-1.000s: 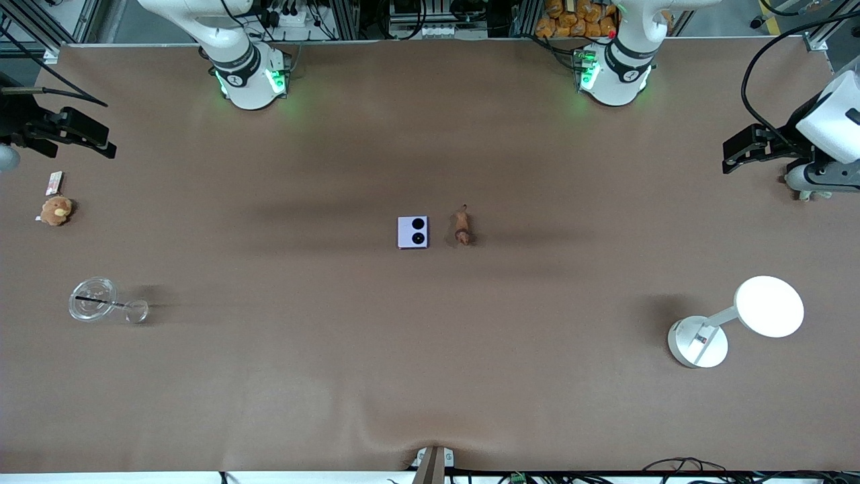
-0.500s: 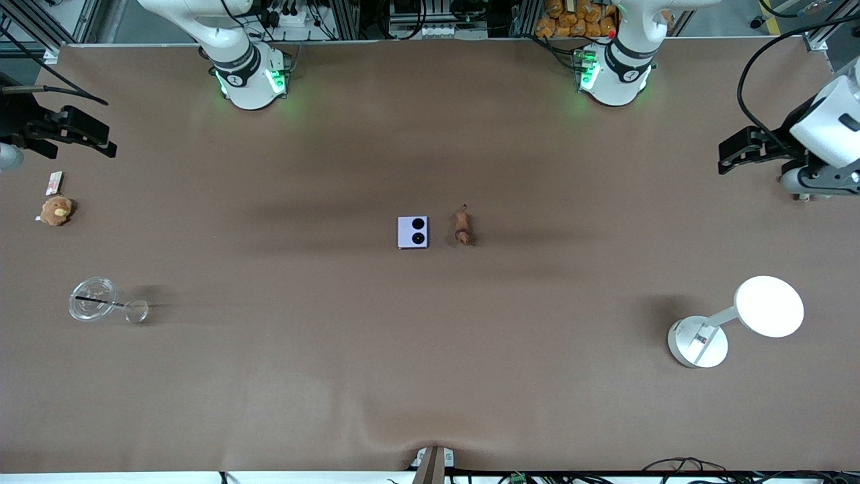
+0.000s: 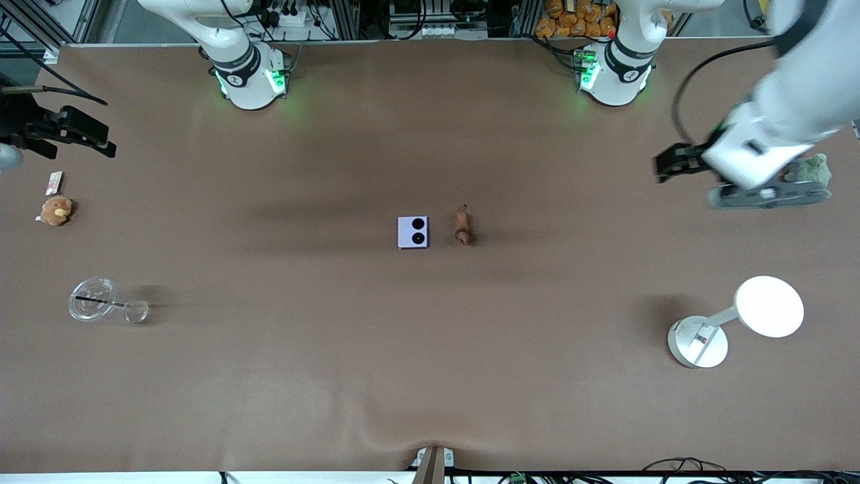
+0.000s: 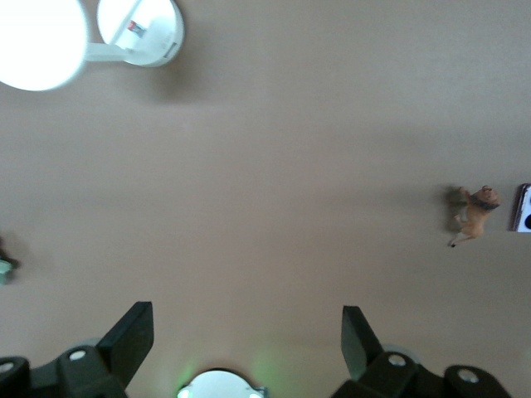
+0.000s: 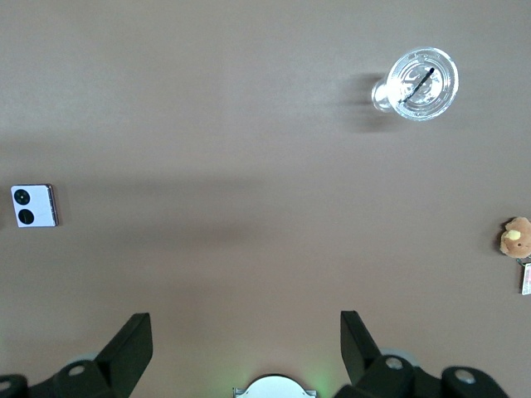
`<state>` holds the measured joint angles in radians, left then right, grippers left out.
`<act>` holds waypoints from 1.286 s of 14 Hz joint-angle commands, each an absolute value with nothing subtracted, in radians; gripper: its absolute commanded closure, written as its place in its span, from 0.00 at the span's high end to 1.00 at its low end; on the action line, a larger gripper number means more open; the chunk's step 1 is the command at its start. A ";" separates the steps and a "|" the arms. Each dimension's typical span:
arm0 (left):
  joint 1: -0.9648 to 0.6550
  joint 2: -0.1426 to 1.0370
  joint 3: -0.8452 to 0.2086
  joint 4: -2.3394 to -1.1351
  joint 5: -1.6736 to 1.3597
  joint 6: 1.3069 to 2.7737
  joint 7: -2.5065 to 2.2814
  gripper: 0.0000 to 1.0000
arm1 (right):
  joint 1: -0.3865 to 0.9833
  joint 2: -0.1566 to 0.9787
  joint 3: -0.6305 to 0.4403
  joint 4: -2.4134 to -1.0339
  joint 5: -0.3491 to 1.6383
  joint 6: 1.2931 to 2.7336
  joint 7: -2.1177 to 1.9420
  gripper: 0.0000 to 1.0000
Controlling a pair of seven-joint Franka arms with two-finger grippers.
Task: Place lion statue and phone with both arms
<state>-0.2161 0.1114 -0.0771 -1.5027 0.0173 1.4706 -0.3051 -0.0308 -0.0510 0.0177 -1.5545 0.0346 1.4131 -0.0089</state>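
Note:
The pale lavender phone (image 3: pixel 412 232) lies flat at the table's middle, its two black camera circles up. The small brown lion statue (image 3: pixel 462 227) stands right beside it, toward the left arm's end. My left gripper (image 3: pixel 670 165) is open and empty, up over bare table between the lion and the left arm's end. The left wrist view shows its fingers (image 4: pixel 137 332) wide apart, with the lion (image 4: pixel 473 211) and the phone's edge (image 4: pixel 523 208) far off. My right gripper (image 3: pixel 101 141) is open and empty over the right arm's end. The right wrist view shows the phone (image 5: pixel 34 206) far off.
A tan plush toy (image 3: pixel 56 210) and a small tag (image 3: pixel 54 181) lie at the right arm's end. A clear cup with a lid (image 3: pixel 94 299) lies nearer the camera. A white lamp (image 3: pixel 732 323) and a green plush turtle (image 3: pixel 809 168) are at the left arm's end.
My left arm has swung in from the table's end toward the middle, uncovering the green turtle. The right arm, phone and lion have not moved.

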 commanded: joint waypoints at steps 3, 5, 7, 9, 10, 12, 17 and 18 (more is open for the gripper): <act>-0.420 0.288 -0.072 -1.414 0.017 1.505 -0.518 1.00 | -0.031 -0.078 0.018 -1.580 0.025 1.413 -0.021 1.00; -0.498 0.340 -0.074 -1.416 0.012 1.535 -0.529 1.00 | -0.031 -0.078 0.018 -1.580 0.025 1.410 -0.020 1.00; -0.569 0.386 -0.072 -1.419 0.015 1.613 -0.604 1.00 | -0.031 -0.077 0.018 -1.574 0.026 1.411 -0.020 1.00; -0.615 0.445 -0.072 -1.424 0.018 1.707 -0.734 1.00 | -0.031 -0.071 0.017 -1.557 0.029 1.416 -0.020 1.00; -0.638 0.477 -0.072 -1.424 0.021 1.744 -0.779 1.00 | -0.028 -0.071 0.018 -1.557 0.034 1.417 -0.020 1.00; -0.660 0.530 -0.072 -1.425 0.028 1.799 -0.836 1.00 | -0.002 -0.071 0.020 -1.557 0.031 1.417 -0.020 1.00; -0.698 0.649 -0.071 -1.437 0.029 1.946 -0.917 1.00 | 0.006 -0.064 0.020 -1.551 0.028 1.422 -0.020 1.00; -0.704 0.667 -0.071 -1.439 0.029 1.965 -0.917 1.00 | 0.002 -0.060 0.018 -1.551 0.028 1.420 -0.020 1.00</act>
<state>-0.6804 0.6314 -0.0808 -1.4564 0.0181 1.9355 -0.8867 0.0045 -0.0518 0.0217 -1.5518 0.0350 1.4213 -0.0126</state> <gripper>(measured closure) 0.000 0.000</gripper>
